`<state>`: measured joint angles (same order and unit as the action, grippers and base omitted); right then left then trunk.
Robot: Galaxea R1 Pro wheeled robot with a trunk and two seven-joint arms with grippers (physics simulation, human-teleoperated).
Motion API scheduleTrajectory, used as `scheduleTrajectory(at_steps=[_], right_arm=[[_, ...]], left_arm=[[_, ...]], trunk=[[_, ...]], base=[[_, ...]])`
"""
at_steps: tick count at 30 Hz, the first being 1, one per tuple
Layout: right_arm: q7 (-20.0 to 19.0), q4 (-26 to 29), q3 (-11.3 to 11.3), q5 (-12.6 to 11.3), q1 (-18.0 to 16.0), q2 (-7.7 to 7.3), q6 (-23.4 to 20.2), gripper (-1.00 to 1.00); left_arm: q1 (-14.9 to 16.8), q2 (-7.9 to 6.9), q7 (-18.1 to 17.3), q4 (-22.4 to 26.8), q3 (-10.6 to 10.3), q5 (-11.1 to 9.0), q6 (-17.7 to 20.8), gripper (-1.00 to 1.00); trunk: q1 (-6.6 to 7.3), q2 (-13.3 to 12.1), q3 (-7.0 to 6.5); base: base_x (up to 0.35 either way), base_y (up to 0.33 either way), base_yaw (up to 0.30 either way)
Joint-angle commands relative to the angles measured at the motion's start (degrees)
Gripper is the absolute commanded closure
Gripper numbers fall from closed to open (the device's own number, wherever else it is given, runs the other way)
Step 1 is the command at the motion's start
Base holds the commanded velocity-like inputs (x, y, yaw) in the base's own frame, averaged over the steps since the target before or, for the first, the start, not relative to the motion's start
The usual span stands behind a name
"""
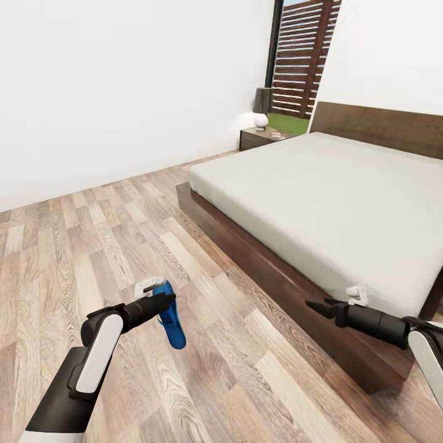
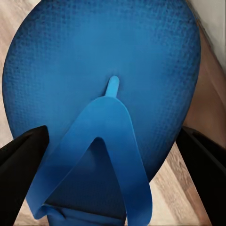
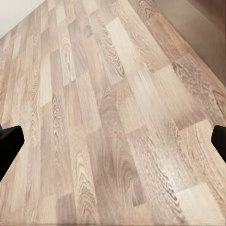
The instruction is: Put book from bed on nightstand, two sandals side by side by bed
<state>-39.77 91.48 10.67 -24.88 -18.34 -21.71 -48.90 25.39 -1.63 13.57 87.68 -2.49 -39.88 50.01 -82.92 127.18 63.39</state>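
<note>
One blue sandal (image 1: 171, 317) is held clamped in the left gripper (image 1: 167, 303), hanging long axis downward above the floor (image 1: 92, 246), just off the bed (image 1: 320, 191) side; right gripper (image 1: 317, 306) is spread empty

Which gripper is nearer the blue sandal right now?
Left. The left gripper has the blue sandal between its fingers, above the wood floor. The right gripper is well off to the side, by the bed frame, with nothing between its fingers.
</note>
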Motion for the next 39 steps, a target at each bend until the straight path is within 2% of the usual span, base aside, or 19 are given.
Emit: scheduleTrajectory(at_steps=[1,11,39], right_arm=[[-0.2,0.0,0.1,0.0,-0.1,-0.03,-0.3,-1.0],[-0.1,0.0,0.1,0.0,-0.2,-0.23,-0.4,-1.0],[-0.1,-0.7,0.2,-0.1,-0.3,-0.39,-0.4,-1.0]], left_arm=[[0.0,-0.04,0.6,0.1,-0.1,-0.6,0.0,1.0],[0.0,-0.04,0.6,0.1,-0.2,-0.6,-0.1,1.0],[-0.4,-0.05,0.8,0.0,-0.1,-0.3,-0.4,1.0]], trunk=[[0.03,0.0,0.04],[0.03,0.0,0.04],[0.03,0.0,0.04]], base=[[-0.136,0.008,-0.123],[-0.06,0.004,-0.214],[-0.005,0.0,-0.281]])
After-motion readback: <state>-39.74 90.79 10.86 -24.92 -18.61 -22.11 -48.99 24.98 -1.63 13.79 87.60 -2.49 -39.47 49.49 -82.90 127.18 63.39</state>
